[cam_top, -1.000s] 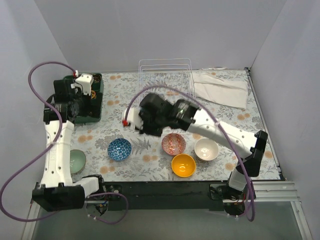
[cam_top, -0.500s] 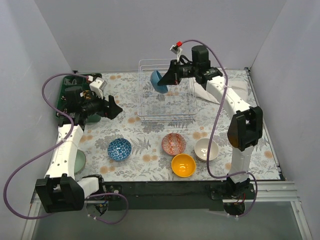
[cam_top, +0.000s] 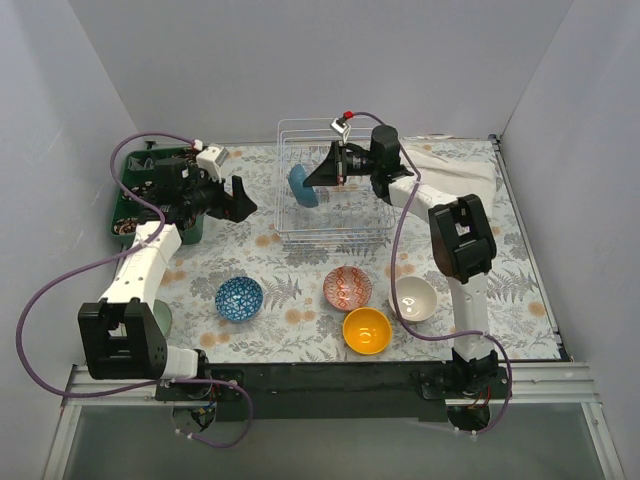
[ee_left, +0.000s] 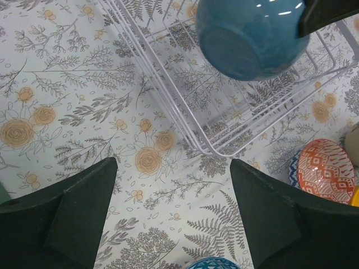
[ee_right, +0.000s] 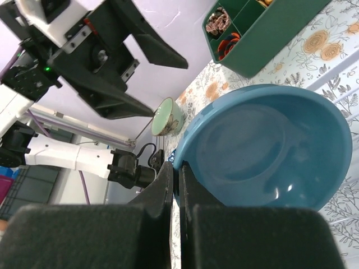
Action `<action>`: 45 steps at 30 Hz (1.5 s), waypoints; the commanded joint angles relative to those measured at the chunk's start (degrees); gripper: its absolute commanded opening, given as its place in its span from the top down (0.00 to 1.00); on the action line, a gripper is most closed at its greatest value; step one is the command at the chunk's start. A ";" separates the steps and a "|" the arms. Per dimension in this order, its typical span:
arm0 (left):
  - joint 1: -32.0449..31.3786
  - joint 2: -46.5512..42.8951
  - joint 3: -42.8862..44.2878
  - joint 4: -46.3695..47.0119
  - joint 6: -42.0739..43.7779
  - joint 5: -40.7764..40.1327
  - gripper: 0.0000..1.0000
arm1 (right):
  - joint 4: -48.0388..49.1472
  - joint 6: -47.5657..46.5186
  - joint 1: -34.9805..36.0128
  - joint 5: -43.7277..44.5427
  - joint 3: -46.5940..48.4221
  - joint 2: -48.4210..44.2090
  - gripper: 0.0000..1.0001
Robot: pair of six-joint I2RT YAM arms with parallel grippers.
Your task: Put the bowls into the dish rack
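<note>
My right gripper (cam_top: 322, 177) is shut on the rim of the plain teal-blue bowl (cam_top: 302, 186) and holds it on edge over the left part of the white wire dish rack (cam_top: 335, 238). The bowl fills the right wrist view (ee_right: 263, 145) and shows in the left wrist view (ee_left: 249, 36) above the rack (ee_left: 168, 84). My left gripper (cam_top: 240, 205) is open and empty, left of the rack. On the table in front lie the blue-patterned bowl (cam_top: 239, 298), red-patterned bowl (cam_top: 347, 288), orange-yellow bowl (cam_top: 367, 330) and white bowl (cam_top: 413, 298). The pale green bowl (ee_right: 168, 116) shows in the right wrist view.
A dark green compartment tray (cam_top: 140, 190) stands at the back left behind my left arm. A white folded cloth (cam_top: 440, 175) lies right of the rack. Walls close the table on the left, back and right.
My right arm has brought the teal-blue bowl toward the back, over the rack. My left gripper has moved right, closer to the rack, still open.
</note>
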 commanded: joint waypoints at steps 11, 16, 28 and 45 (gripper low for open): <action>-4.05 -1.27 0.50 2.02 0.67 -4.22 0.15 | 7.23 5.95 3.04 6.31 6.17 9.41 0.99; -4.23 -1.01 1.11 0.87 0.50 -3.17 0.15 | 4.77 4.02 3.75 15.17 2.32 6.87 0.99; -5.90 0.40 2.78 0.70 1.20 -4.65 0.14 | 3.80 6.74 3.83 23.10 -5.07 5.19 0.99; -7.31 -1.35 1.29 1.75 1.55 -5.27 0.13 | -0.42 2.96 1.20 21.60 -13.42 3.44 0.99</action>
